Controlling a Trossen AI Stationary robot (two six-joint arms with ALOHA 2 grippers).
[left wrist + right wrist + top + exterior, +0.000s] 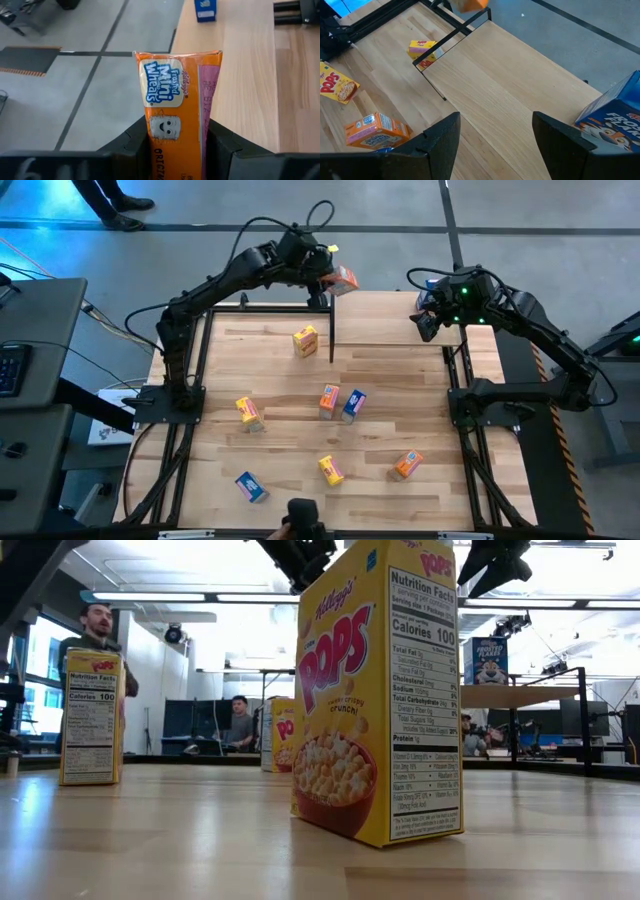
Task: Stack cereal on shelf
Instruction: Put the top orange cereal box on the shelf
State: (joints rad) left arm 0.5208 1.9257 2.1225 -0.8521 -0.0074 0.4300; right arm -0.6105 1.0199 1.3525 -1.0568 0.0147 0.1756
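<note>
Early stage: left jaws (330,280) clamped on orange box (343,278) at shelf (390,320) edge, top centre of high view; right jaws (428,320) open, empty over shelf; one blue box (615,117) shelved, seven boxes on bench (290,480).

The table (420,370) is a plank-patterned wooden top filling the middle of the high view; seven small cereal boxes lie scattered on it: a yellow box (305,340) at upper centre; another yellow box (248,411) at centre left; an orange box (329,398) and blue box (353,404) side by side mid-frame; a second blue box (250,485) lower left; a third yellow box (331,470) lower centre; a second orange box (408,464) lower right.
</note>
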